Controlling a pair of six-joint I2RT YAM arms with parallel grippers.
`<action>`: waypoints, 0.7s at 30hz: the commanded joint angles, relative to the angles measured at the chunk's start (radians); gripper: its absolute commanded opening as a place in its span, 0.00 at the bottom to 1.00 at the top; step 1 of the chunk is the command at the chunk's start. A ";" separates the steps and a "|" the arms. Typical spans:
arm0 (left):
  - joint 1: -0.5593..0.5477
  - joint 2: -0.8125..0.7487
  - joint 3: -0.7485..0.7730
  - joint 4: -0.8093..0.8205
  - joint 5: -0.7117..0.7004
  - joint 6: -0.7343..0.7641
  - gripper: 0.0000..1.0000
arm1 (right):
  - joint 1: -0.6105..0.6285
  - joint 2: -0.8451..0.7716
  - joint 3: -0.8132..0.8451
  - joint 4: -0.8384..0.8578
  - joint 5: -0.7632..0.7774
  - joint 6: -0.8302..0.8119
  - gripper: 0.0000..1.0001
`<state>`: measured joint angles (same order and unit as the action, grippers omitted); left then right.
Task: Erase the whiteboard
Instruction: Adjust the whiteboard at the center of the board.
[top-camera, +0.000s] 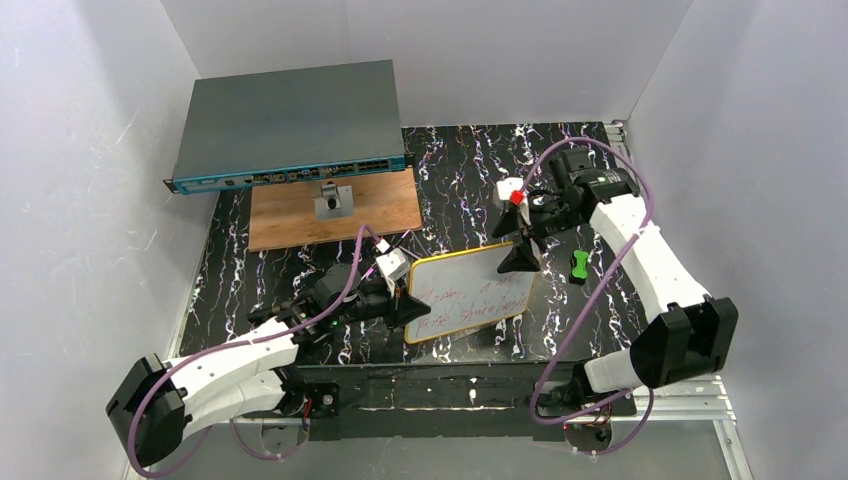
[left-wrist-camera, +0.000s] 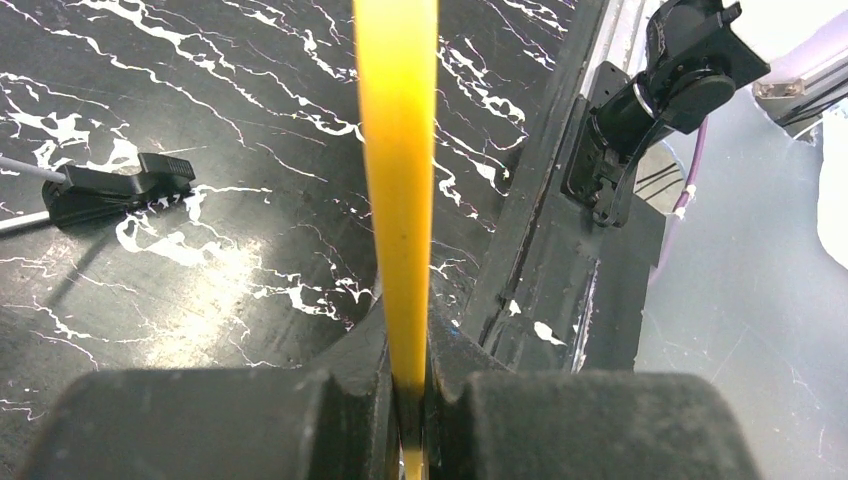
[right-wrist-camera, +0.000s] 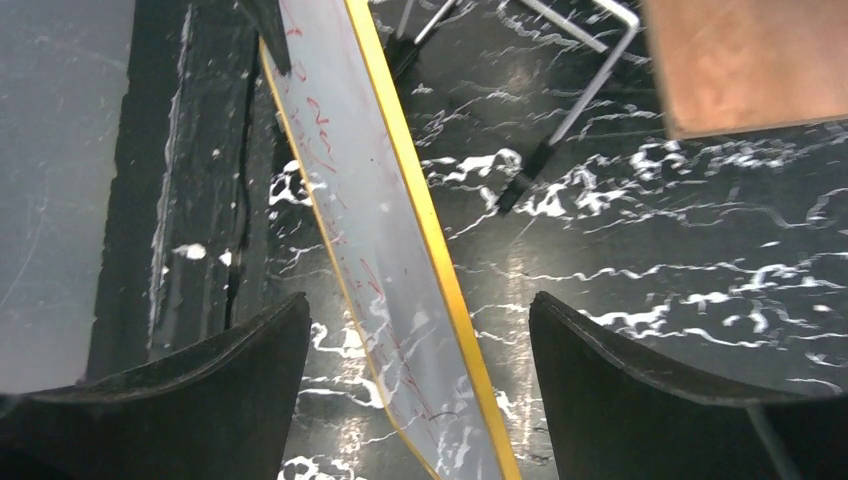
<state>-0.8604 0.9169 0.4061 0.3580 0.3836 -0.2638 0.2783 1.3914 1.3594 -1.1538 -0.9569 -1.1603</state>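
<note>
The whiteboard (top-camera: 470, 292), white with an orange rim and red handwriting, is tilted up off the black marbled table. My left gripper (top-camera: 408, 300) is shut on its left rim. The left wrist view shows that rim (left-wrist-camera: 397, 180) edge-on, pinched between the jaws of the left gripper (left-wrist-camera: 412, 395). My right gripper (top-camera: 520, 256) hangs open over the board's upper right corner. Seen from the right wrist, the whiteboard (right-wrist-camera: 385, 240) runs slantwise between the spread fingers of the right gripper (right-wrist-camera: 420, 345) and touches neither. The small green eraser (top-camera: 578, 264) lies on the table right of the board.
A brown wooden board (top-camera: 335, 212) with a small metal stand (top-camera: 333, 200) lies at the back left, and a grey network switch (top-camera: 290, 125) is held up above it. A black clip (left-wrist-camera: 115, 186) lies on the table left of the board. White walls enclose the table.
</note>
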 joint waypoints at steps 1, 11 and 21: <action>-0.002 -0.002 0.058 0.039 0.052 0.054 0.00 | 0.063 0.045 0.050 -0.103 0.071 -0.039 0.82; -0.002 0.006 0.058 0.021 0.019 0.081 0.00 | 0.151 0.124 0.113 -0.190 0.173 -0.059 0.01; 0.042 -0.119 0.039 0.087 0.027 0.010 0.79 | 0.203 0.172 0.227 -0.279 0.229 -0.104 0.01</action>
<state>-0.8455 0.8829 0.4179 0.3576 0.3992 -0.2214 0.4633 1.5612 1.5269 -1.4071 -0.7338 -1.2789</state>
